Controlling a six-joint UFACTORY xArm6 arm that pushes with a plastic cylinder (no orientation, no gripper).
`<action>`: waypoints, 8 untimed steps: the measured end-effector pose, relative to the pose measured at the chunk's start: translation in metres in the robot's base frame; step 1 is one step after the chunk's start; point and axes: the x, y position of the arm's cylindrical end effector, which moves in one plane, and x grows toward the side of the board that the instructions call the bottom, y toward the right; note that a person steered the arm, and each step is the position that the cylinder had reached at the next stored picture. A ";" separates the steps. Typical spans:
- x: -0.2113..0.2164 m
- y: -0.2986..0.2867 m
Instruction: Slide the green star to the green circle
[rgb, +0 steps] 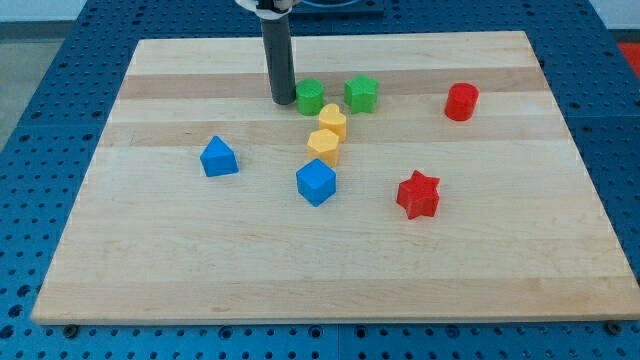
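The green star (361, 94) sits near the view's top centre on the wooden board (180, 260). The green circle (310, 97) lies just to its left, with a small gap between them. My tip (282, 100) is down on the board right beside the green circle's left side, close to touching it. The dark rod rises straight up from there to the view's top edge.
Two yellow blocks (332, 121) (324, 146) stand just below the green circle. A blue cube (316, 182) is below them, a blue block (218, 157) at the left. A red star (418, 194) is at lower right, a red cylinder (461, 102) at upper right.
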 end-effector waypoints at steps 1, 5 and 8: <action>0.010 0.000; 0.034 -0.061; 0.089 -0.088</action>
